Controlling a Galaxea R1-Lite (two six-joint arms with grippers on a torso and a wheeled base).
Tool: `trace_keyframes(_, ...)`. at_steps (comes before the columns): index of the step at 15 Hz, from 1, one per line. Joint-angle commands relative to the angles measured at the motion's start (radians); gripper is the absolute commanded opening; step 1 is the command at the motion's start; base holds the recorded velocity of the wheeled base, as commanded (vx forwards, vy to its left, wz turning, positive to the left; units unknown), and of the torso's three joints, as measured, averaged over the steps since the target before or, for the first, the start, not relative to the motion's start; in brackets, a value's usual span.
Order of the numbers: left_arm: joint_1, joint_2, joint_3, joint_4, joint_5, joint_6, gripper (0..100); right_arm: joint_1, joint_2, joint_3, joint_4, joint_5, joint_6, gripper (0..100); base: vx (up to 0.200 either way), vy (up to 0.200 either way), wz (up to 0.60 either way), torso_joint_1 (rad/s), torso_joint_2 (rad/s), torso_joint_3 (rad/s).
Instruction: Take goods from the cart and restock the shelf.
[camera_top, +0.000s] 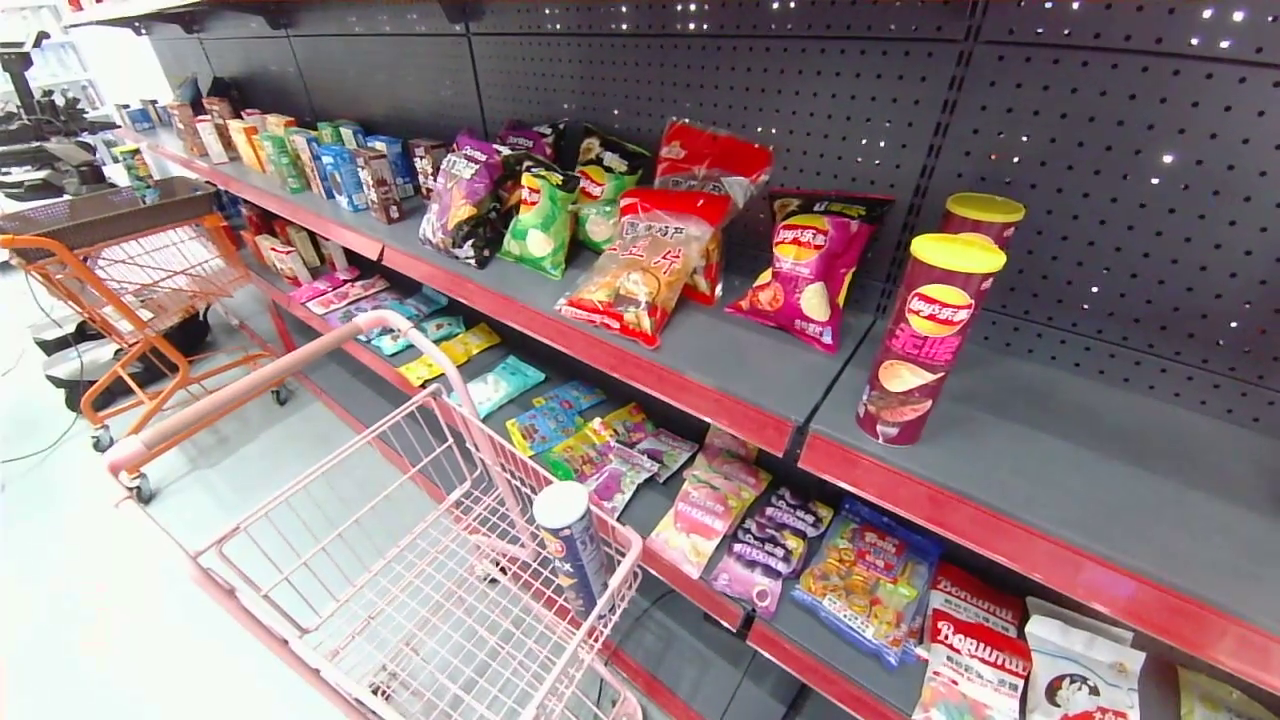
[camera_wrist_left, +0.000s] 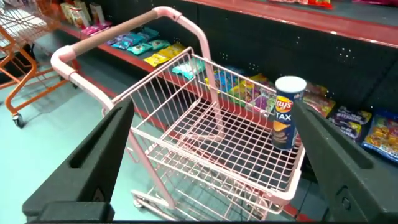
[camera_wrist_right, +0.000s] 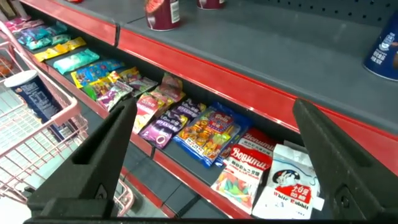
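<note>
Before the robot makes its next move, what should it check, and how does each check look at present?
1. Goods in the cart: ok, one blue can stands upright in a basket corner.
2. Left gripper free: ok, open and empty above the cart.
3. Right gripper free: ok, open and empty by the lower shelf.
4. Room on the upper shelf: ok, bare space beside the yellow-lidded cans.
5. Can held: not ok, neither gripper touches it.

The cart was pink, its white-lidded can seemingly dark blue, the two-o'clock canister maroon, yellow-lidded.
</note>
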Motion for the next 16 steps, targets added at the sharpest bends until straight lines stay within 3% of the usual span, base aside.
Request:
trace_keyframes(1,0.0,0.001,0.0,0.001,0.001,0.0,100,0.0,0.001,0.0,0.0,0.0,0.0,100,0.0,0.0,0.0,-0.1,0.26,0.144)
trace_keyframes(16,0.0,0.001,0.0,0.001,0.001,0.0,100,0.002,0.001,0.0,0.0,-0.002,0.003,100,0.0,0.0,0.0,-0.158,0.41,0.25)
